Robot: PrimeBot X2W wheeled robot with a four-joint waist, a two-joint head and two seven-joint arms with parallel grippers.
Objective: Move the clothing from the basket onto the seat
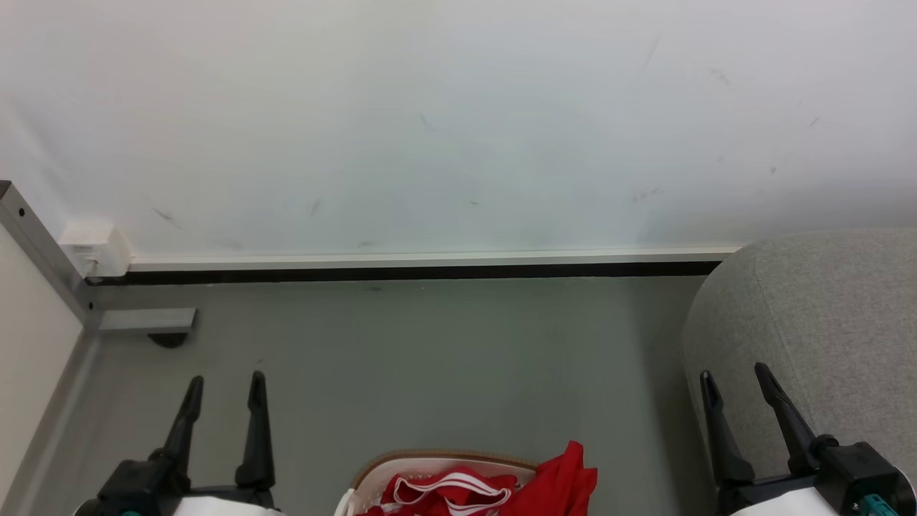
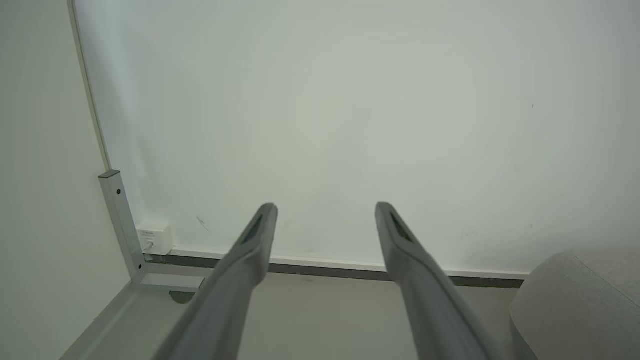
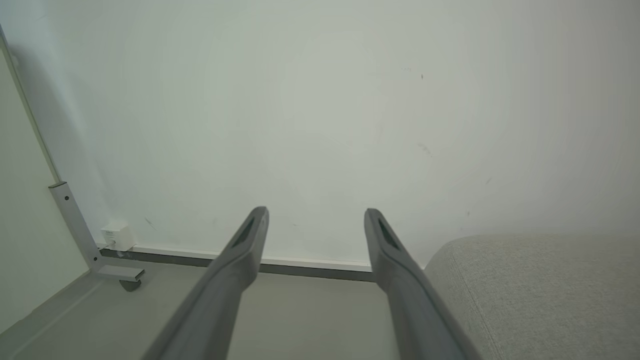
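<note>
Red clothing [image 1: 501, 487] with white stripes fills the basket [image 1: 401, 462], whose brown rim and white wall peek in at the bottom middle of the head view. One red piece hangs over the basket's right rim. The light grey seat [image 1: 824, 337] stands at the right, also in the left wrist view [image 2: 580, 305] and the right wrist view [image 3: 540, 295]. My left gripper [image 1: 226, 383] is open and empty at the lower left, left of the basket. My right gripper [image 1: 736, 376] is open and empty at the lower right, in front of the seat's corner. Both point toward the wall [image 2: 325, 207] [image 3: 315, 212].
A white wall [image 1: 458, 122] with a pale skirting strip [image 1: 430, 258] closes the far side. A grey metal frame post and foot [image 1: 143, 320] with a small white box [image 1: 93, 244] stand in the left corner. Grey floor [image 1: 430, 358] lies between basket and wall.
</note>
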